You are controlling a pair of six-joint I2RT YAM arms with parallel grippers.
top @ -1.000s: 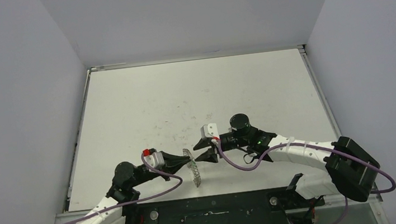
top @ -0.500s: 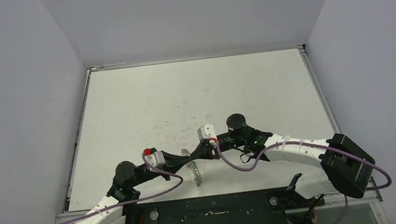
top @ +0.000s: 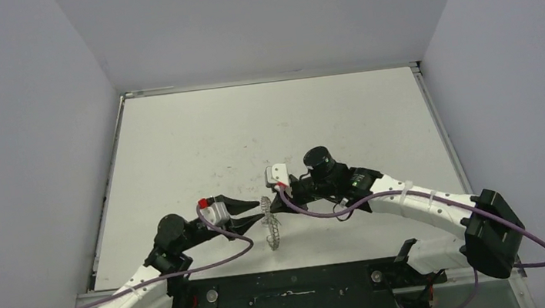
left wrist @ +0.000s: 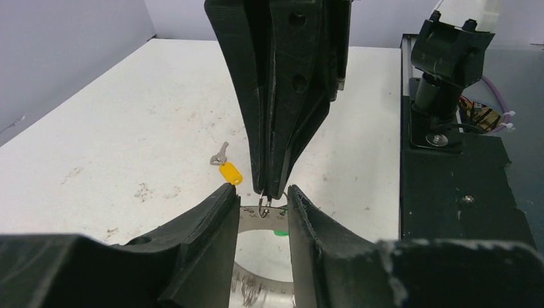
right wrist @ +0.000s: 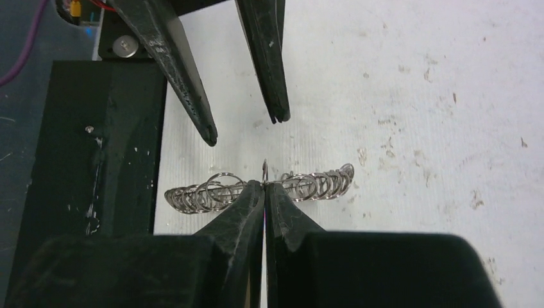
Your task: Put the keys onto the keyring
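Note:
The keyring [right wrist: 321,183], a silver disc rimmed with wire loops, stands on edge above the table near its front [top: 270,230]. My right gripper [right wrist: 265,184] is shut on one wire loop at the ring's top edge [left wrist: 263,206]. My left gripper [left wrist: 262,200] is open, both fingers on the same side of the disc without touching it; in the right wrist view its fingertips [right wrist: 208,131] hang apart just beyond the ring. A key with a yellow head [left wrist: 228,171] lies on the table behind. A green bit [left wrist: 279,232] shows through the disc's hole.
The black base plate [left wrist: 449,167] runs along the table's near edge, right beside the ring [right wrist: 83,160]. A black post [left wrist: 442,58] rises from it. The white table [top: 267,131] is scuffed and walled on three sides.
My right gripper shut on a loop of the keyring. My left gripper, shut on the ring before, has opened and let it go.

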